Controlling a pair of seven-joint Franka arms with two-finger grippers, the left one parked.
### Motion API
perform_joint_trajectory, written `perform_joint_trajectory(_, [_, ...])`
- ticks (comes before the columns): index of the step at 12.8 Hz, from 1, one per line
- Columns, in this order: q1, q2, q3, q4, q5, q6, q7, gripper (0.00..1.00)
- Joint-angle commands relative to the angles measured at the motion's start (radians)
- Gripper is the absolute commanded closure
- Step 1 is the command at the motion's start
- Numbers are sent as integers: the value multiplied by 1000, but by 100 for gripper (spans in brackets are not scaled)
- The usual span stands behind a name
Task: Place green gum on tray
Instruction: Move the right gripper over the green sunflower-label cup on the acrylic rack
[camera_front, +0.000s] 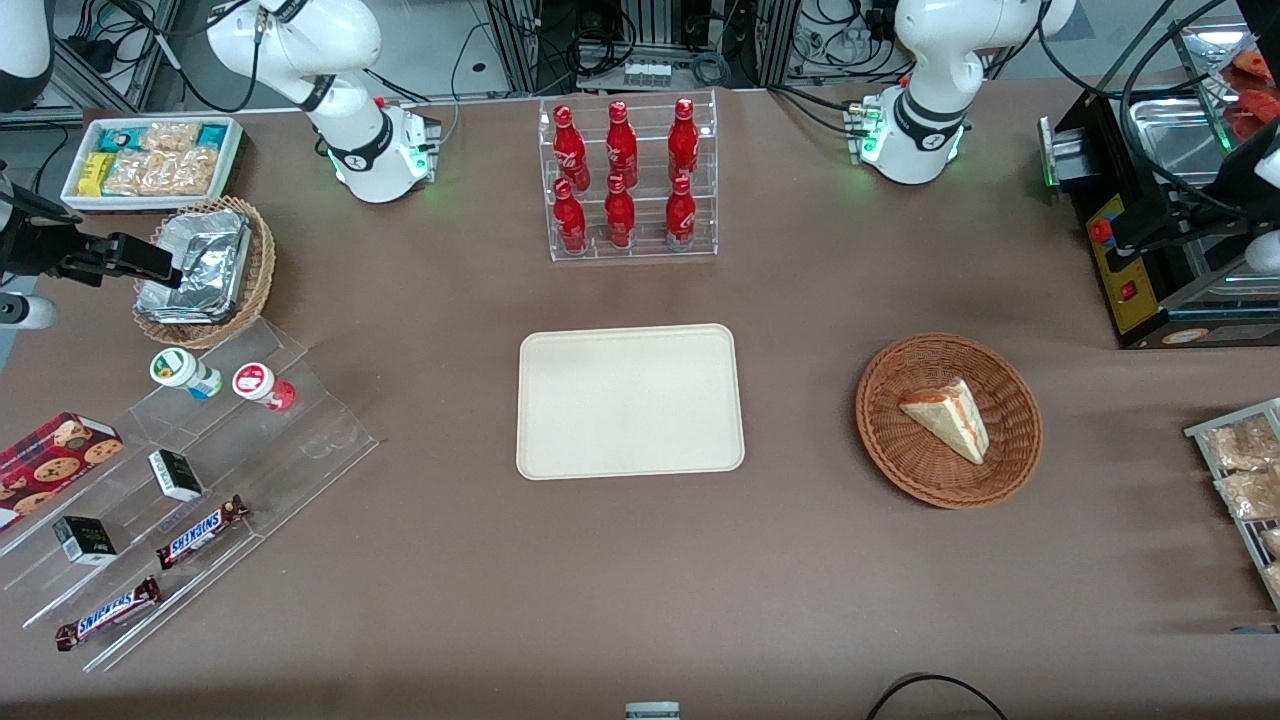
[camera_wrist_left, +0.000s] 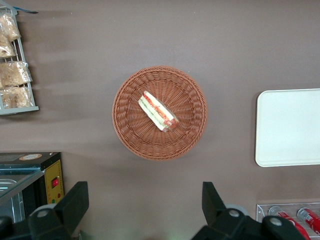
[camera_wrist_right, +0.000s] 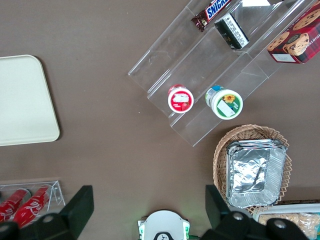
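Front view first. Shows the green gum (camera_front: 184, 371) upright on an upper step of a clear stepped stand (camera_front: 300, 420), toward the working arm's end of the tabletop (camera_front: 450, 580). Puts it just beside a red-lidded bottle (camera_front: 263, 385) and well apart from the tray (camera_front: 630, 400). Finds the tray flat at mid-tabletop with nothing on it, nearer the camera than a rack of red cola bottles (camera_front: 627, 180). Places the gripper (camera_front: 165, 268) above a wicker basket of foil trays (camera_front: 200, 265), close to the stand but apart from the gum. Does not settle the finger spacing from here. Adds two Snickers bars (camera_front: 203, 531) on the lower steps and, toward the parked arm's end, a wicker basket (camera_front: 870, 400) holding a sandwich wedge (camera_front: 945, 417).

Left wrist view next. Gives that sandwich (camera_wrist_left: 158, 111) in its basket (camera_wrist_left: 120, 110) and one edge of the tray (camera_wrist_left: 290, 127). Shows neither the gum nor the working gripper.

Right wrist view last. Looks straight down on the lid of the green gum (camera_wrist_right: 224, 101), with the red-lidded bottle (camera_wrist_right: 180, 98) alongside on the same step. Reveals what the front view could not: the gripper (camera_wrist_right: 148, 195) with fingers (camera_wrist_right: 80, 205) spread wide, holding nothing. Also catches a corner of the tray (camera_wrist_right: 22, 100) and the foil trays (camera_wrist_right: 255, 172).
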Motion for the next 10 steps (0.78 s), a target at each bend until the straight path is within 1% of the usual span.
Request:
perform_joint_trajectory(1, [1,3,-3,22,9,-8,-3,1])
perform_joint_trajectory(5, [-6,6,-5,9,6,-13,-12,1])
perform_joint_trajectory(7, [-9,-2,-12,-36,7,1,-32,1])
perform_joint_trajectory(9, [-8,-9,-49,-92,7,39,-70,1])
perform_joint_trajectory(10, [-8,-15,-72,-120,7,71,-131,1])
